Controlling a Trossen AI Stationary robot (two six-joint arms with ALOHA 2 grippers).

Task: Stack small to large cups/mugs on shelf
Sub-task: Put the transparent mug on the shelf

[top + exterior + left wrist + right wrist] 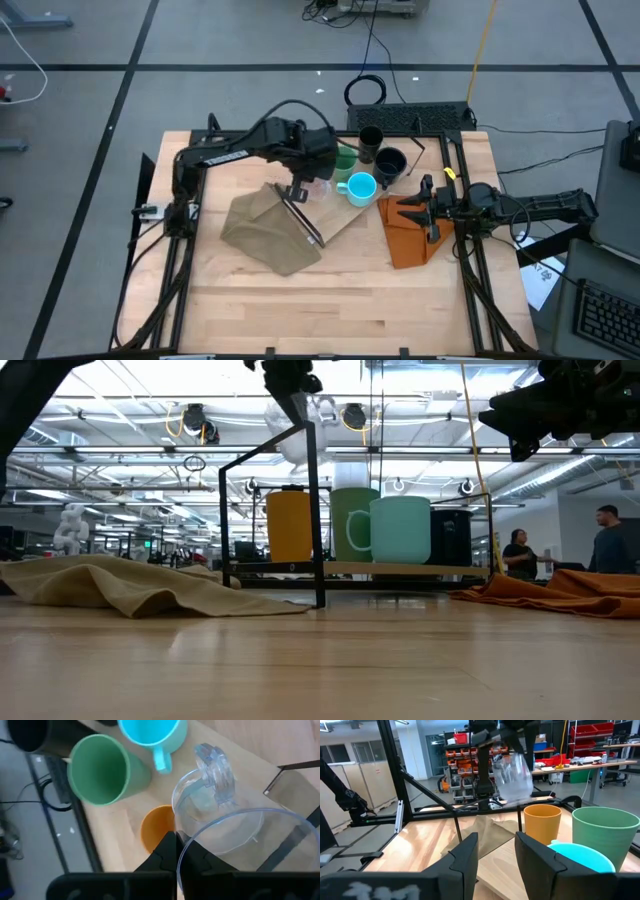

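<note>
Left gripper [176,851], reaching to the centre of the high view, has its fingers pinched tight on the rim of the clear cup [227,827], which hangs in the air. In the left wrist view the orange cup [157,827] shows directly beyond and partly behind the clear one, so the carried cup appears to sit above or just beside the orange cup's mouth; whether it is centred over it cannot be told. The clear cup's open mouth faces the wrist camera, its axis running away from the jaws toward the board.

The shelf [345,222] is a pale plywood board lying centre frame in the high view, with a thin black metal frame [300,510] at each end. On it, in the low view's middle, stand the orange cup, the green cup [350,520], the cyan mug [400,530] and a black vessel [452,538], all upright, close together. A second dark mug [389,164] is seen from above.

Materials: clear cup is thin transparent plastic with a moulded tab (probably slippery); orange and green are matte tapered plastic; cyan mug is smooth, with a handle.

Right gripper [495,851] waits at right of centre in the high view, over the orange cloth [405,235], jaws partly apart and empty. The left arm is the nearer. An olive-tan cloth [265,232] lies left of the shelf.
</note>
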